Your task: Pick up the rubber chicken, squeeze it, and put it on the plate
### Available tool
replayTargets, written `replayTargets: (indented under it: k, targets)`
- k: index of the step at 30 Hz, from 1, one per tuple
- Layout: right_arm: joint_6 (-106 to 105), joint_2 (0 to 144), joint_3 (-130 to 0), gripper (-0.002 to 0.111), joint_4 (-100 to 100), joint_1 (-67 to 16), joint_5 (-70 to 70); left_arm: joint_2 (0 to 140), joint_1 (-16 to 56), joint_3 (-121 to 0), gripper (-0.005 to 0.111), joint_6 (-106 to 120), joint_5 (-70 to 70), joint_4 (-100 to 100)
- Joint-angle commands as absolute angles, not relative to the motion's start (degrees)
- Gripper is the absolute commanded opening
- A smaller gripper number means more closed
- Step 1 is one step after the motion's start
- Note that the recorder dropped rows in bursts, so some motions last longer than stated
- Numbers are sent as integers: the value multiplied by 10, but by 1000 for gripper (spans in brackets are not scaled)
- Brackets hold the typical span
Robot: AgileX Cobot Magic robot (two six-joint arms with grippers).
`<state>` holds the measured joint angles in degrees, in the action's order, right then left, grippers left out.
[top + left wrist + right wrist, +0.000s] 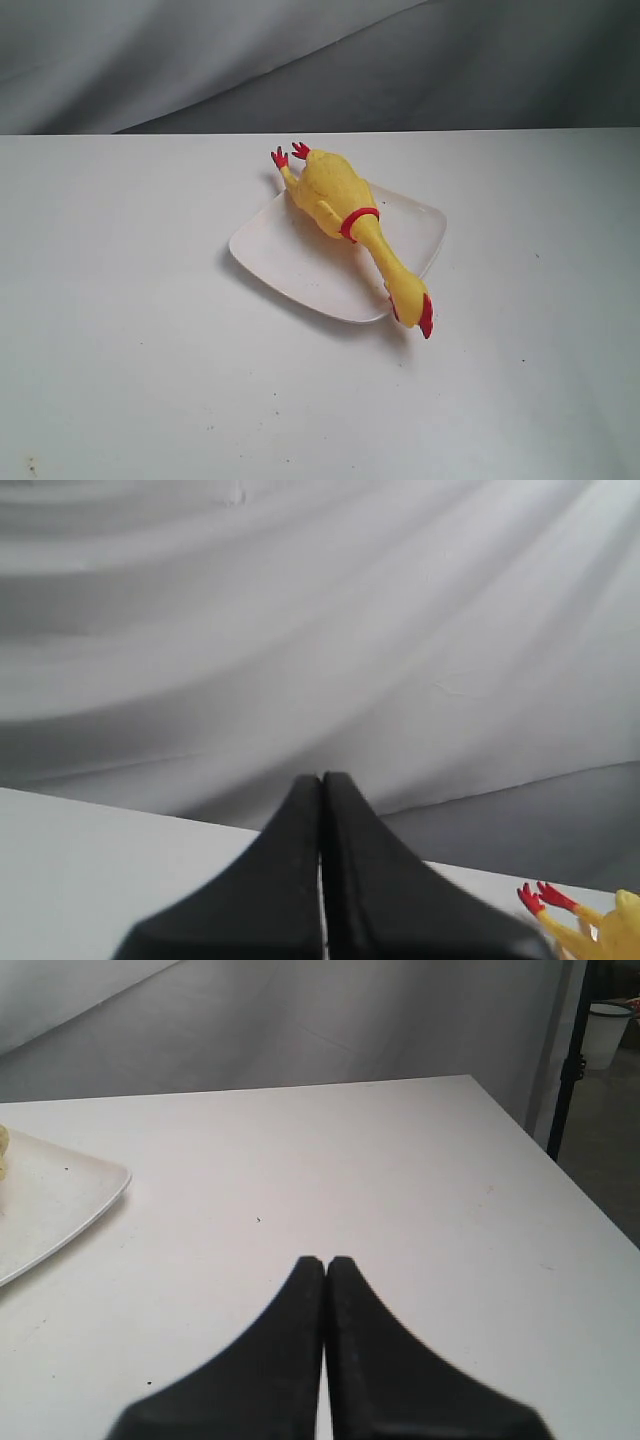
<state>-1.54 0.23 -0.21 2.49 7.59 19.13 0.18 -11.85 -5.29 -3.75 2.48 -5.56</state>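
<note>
The yellow rubber chicken [345,212] lies across the white square plate [290,262], red feet past the far rim and red-combed head hanging over the near right rim. Neither arm shows in the exterior view. In the left wrist view my left gripper [322,778] is shut and empty, with the chicken's red feet [545,897] off to one side. In the right wrist view my right gripper [326,1260] is shut and empty over bare table, with a corner of the plate [60,1195] away to the side.
The white table [120,330] carries only the plate and chicken. Grey cloth [300,60] hangs behind its far edge. The right wrist view shows the table's side edge, a dark stand pole [570,1060] and a white bucket [606,1032] beyond it.
</note>
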Motion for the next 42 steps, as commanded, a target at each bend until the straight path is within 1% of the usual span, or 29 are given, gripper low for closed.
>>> replayTargets:
  k: [1, 10, 15, 42]
  targets:
    - [-16, 0, 0, 0, 21, 80, 190, 0, -121, -31, 0, -39, 32, -51]
    - [-16, 0, 0, 0, 21, 80, 190, 0, -121, 0, 0, -12, 51, -51]
    - [-16, 0, 0, 0, 21, 80, 190, 0, -121, 0, 0, 26, 146, -51]
    - [-16, 0, 0, 0, 21, 80, 190, 0, -121, 0, 0, 15, 153, -53]
